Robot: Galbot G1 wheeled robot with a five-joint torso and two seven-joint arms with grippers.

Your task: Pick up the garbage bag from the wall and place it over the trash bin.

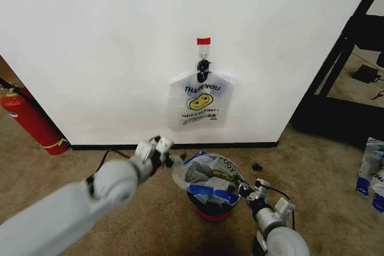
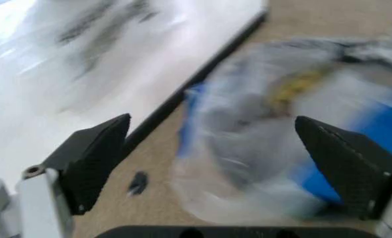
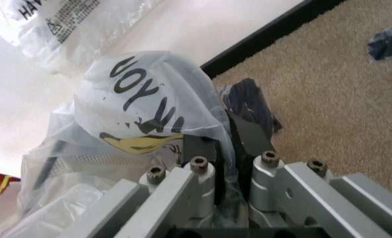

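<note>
Bag (image 1: 207, 172) draped over bin (image 1: 211, 207) on carpet below wall (image 1: 120, 40). Right gripper (image 3: 226, 163) clenched on bag's edge. Left gripper (image 1: 163, 148) released, jaws wide, just beside bag.

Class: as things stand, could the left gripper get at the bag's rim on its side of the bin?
Probably yes. The left gripper hangs open beside the bag draped on the bin, with nothing between them. The right gripper pinches the far side.
</note>
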